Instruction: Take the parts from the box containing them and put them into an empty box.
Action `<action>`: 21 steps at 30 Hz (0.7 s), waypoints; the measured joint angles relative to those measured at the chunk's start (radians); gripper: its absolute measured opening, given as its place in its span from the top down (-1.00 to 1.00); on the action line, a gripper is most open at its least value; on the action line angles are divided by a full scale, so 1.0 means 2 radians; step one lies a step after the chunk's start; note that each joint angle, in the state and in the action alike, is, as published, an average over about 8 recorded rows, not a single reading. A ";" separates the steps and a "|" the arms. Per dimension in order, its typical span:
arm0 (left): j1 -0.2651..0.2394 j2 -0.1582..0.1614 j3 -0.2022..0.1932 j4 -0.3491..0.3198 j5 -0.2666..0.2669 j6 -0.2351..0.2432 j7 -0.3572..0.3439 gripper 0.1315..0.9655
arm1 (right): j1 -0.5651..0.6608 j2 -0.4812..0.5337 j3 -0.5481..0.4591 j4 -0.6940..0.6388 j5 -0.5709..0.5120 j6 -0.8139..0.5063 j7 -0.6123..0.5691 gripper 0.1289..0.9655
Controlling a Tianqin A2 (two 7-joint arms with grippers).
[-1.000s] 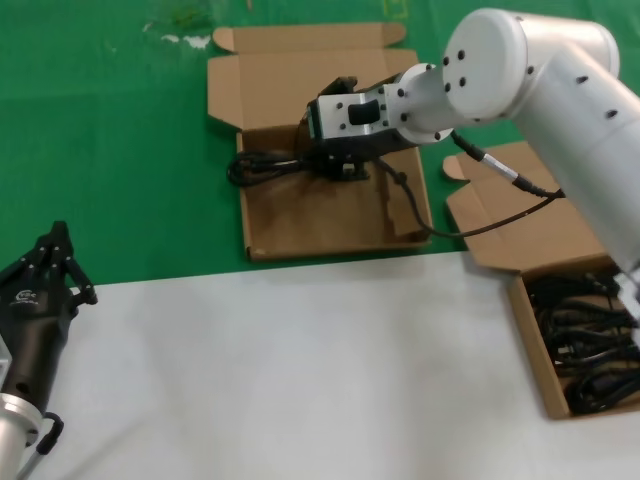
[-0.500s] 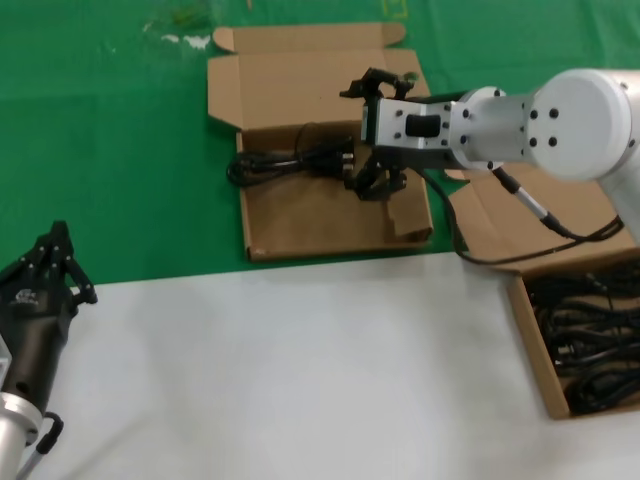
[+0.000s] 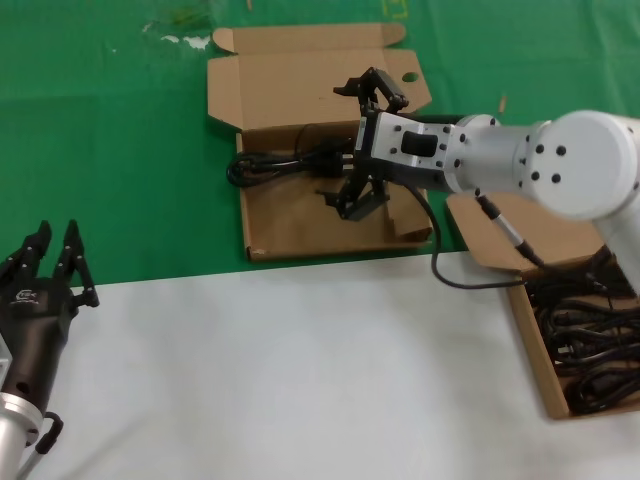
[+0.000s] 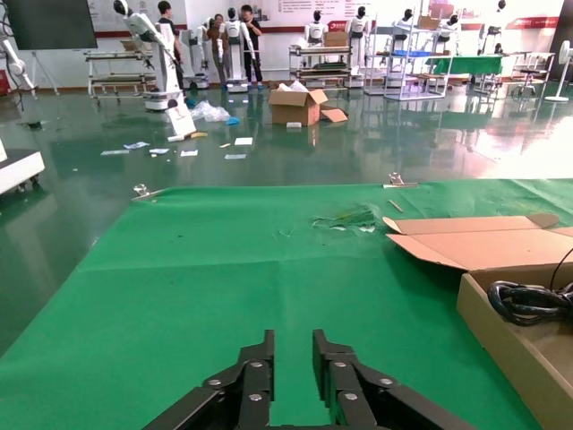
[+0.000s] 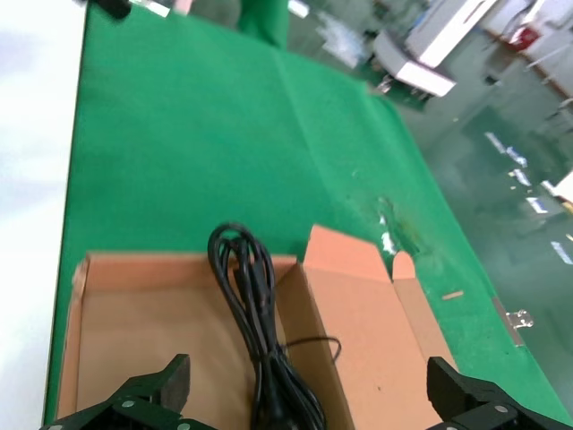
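Cable coil (image 3: 290, 162) lies in our holed-lid box (image 3: 300, 215) with its loop over the side wall, so we hold our right hand (image 3: 365, 140) wide open and empty just above it, our left hand (image 3: 45, 275) parked at the counter (image 3: 280, 370) edge.

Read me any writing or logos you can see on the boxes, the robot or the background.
Left hand: a small white logo, too small to read.
Red banners in the hall behind: lettering too blurred to read.
Both cardboard boxes: no print visible.
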 joint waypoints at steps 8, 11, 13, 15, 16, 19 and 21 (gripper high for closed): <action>0.000 0.000 0.000 0.000 0.000 0.000 0.000 0.59 | -0.053 -0.003 0.029 0.026 0.044 0.045 -0.007 -0.91; 0.000 0.000 0.000 0.000 0.000 0.000 0.000 0.46 | -0.074 -0.004 0.041 0.036 0.060 0.062 -0.009 -0.96; 0.000 0.000 0.000 0.000 0.000 0.000 0.000 0.36 | -0.087 -0.005 0.048 0.043 0.071 0.073 -0.011 -0.97; 0.000 0.000 0.000 0.000 0.000 0.000 0.000 0.30 | -0.101 -0.005 0.055 0.050 0.082 0.084 -0.013 -0.98; 0.000 0.000 0.000 0.000 0.000 0.000 0.000 0.24 | -0.107 -0.006 0.059 0.053 0.088 0.090 -0.014 -0.98; 0.000 0.000 0.000 0.000 0.000 0.000 0.000 0.05 | -0.128 -0.007 0.070 0.063 0.105 0.107 -0.017 -1.00; 0.000 0.000 0.000 0.000 0.000 0.000 0.000 -0.08 | -0.142 -0.008 0.078 0.070 0.116 0.118 -0.018 -1.00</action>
